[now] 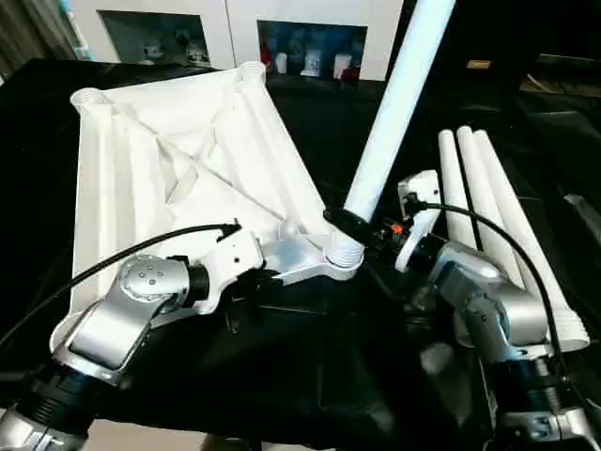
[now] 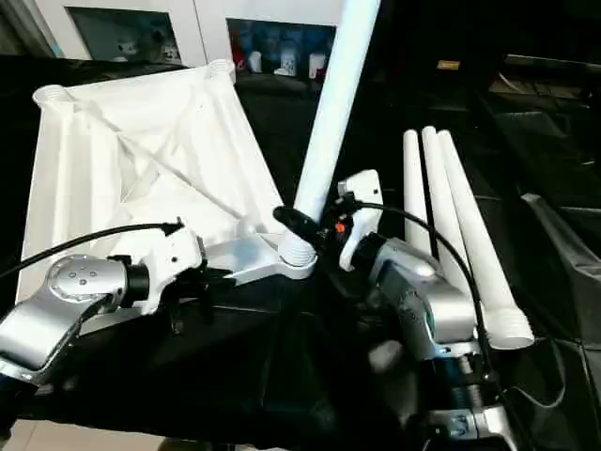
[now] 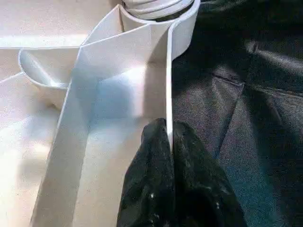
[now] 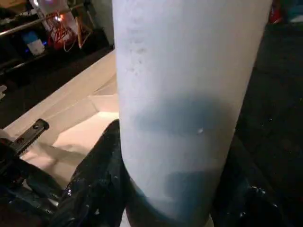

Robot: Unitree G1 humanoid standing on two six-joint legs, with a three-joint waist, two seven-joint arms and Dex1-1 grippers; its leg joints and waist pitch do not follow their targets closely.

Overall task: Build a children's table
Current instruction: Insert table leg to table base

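Note:
The white tabletop (image 1: 141,169) lies upside down on black cloth, its ribbed underside facing up. My left gripper (image 3: 169,137) is shut on the thin wall of its near rim, just short of the near right corner socket (image 1: 343,258). A long white leg (image 1: 394,103) stands in that socket, leaning away to the right. My right gripper (image 1: 349,223) is shut around the leg just above the socket, and its black fingers (image 4: 94,179) hug the tube on both sides. Three more legs (image 1: 488,207) lie side by side to the right.
A white cabinet (image 1: 235,28) with glass doors stands behind the table. Black cloth (image 1: 310,366) covers the work surface. A black cable (image 1: 113,263) arcs over my left forearm and another (image 1: 507,235) over my right. The far sockets (image 1: 251,70) stand bare.

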